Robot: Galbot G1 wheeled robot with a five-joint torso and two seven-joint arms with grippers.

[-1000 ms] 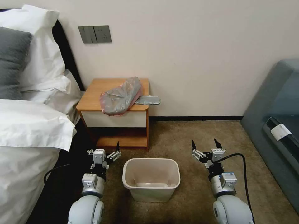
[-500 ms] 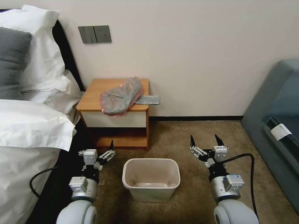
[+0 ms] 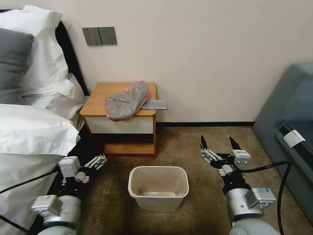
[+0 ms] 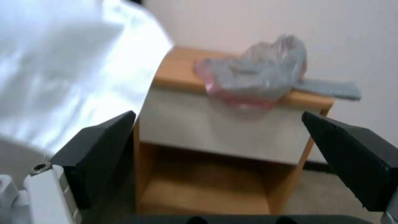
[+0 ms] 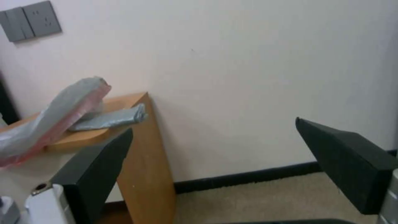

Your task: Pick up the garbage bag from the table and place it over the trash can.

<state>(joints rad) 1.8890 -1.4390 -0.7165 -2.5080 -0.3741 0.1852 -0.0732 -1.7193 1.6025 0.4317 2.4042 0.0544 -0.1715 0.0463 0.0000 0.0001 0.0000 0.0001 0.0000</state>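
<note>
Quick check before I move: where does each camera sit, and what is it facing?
Head view: high, looking down at trash can, left gripper and right gripper.
Left wrist view: between its open fingers, facing the table and garbage bag.
Right wrist view: between its fingers, facing the wall beside the table.
All share the garbage bag.

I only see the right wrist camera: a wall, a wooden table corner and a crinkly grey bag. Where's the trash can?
Observer: The trash can stands on the carpet in front of the table, between the left tool and the right tool.
Operator: Is there a bag on it yet?
Observer: No, its rim is bare.
Operator: What's the left tool doing?
Observer: It is open, low beside the white bed, aimed at the table.
Operator: Is the bag all on top?
Observer: No, the garbage bag droops over the table's front edge.
</note>
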